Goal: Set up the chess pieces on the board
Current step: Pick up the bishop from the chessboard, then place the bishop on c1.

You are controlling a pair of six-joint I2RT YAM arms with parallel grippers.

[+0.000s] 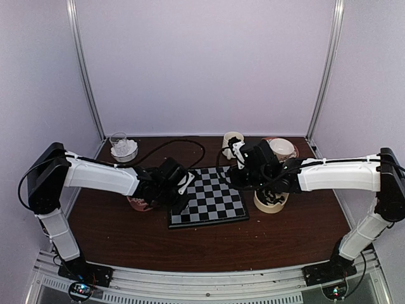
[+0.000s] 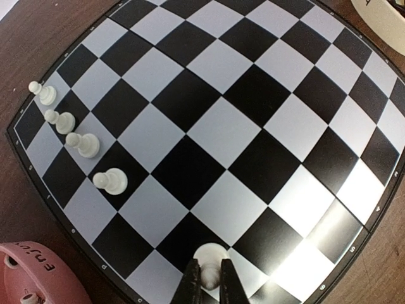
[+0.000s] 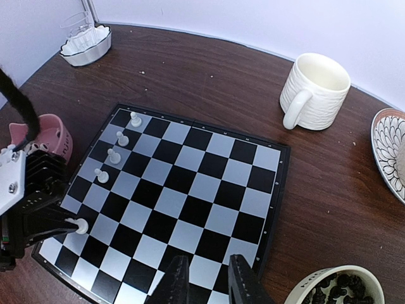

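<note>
Inside L tool (image 2: pixel 210 273), white pawn (image 2: pixel 209 254)

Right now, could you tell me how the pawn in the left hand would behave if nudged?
The white pawn looks tiny, so probably very light. Its small round base suggests it tips easily. Its smooth surface may slip in the left hand.

Bench (image 1: pixel 209 244): dark brown wood.
Pink cup (image 2: pixel 44 282): left side, dark lettering on its wall.
Mug (image 3: pixel 313 88): white, ribbed, upright, at the back.
Fluted dish (image 3: pixel 85 43): white, back left, with a clear glass (image 3: pixel 79 25) in it.
Plate (image 3: pixel 389 149): right of the mug, black petal pattern.
Cream bowl (image 3: pixel 308 280): near right.
</note>
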